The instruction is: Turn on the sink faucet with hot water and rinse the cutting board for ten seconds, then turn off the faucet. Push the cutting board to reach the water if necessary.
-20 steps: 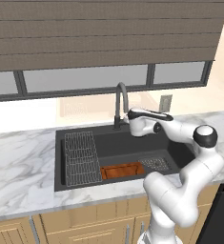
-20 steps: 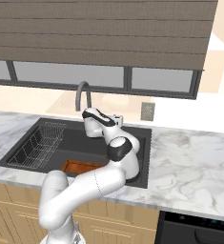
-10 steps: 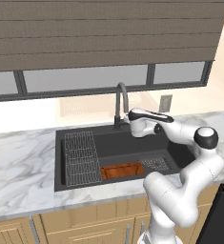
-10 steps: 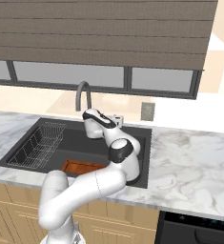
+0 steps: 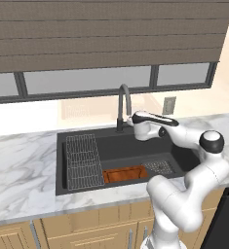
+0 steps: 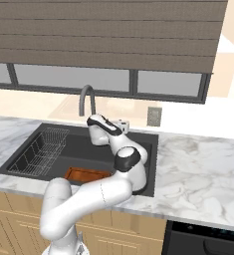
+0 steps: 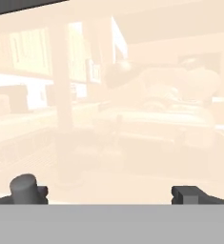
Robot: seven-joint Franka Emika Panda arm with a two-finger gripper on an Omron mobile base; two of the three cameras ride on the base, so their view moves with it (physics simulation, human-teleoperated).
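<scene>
The claw [image 7: 106, 193] stands wide open, its two dark fingertips [image 7: 27, 188] far apart at the bottom of the hand view with nothing between them; beyond them that view is a pale washed-out blur in which only a robot arm and cabinets can faintly be made out. In the left base view the white hand reaches level over the back of the sink [image 5: 184, 155], its front end just beside the base of the faucet [image 5: 124, 104], though whether it touches the lever cannot be told because the hand covers that spot. The faucet rises upright from the back rim of the sink, its arched spout curving forward over the basin, and no stream of water can be made out under it. The cutting board [image 5: 124, 173] lies flat on the sink floor against the front wall, its long axis running left to right along that wall; in the right base view the arm hides its right end. A grey wire rack [image 5: 83, 160] lies to the left of the board, its long side running front to back, and a dark perforated drain plate [image 5: 158, 167] lies to the right of the board. The marble countertop [image 5: 18, 170] surrounds the sink, and a wall outlet [image 5: 169, 105] sits behind the arm under a window with a lowered blind [image 5: 106, 34].
</scene>
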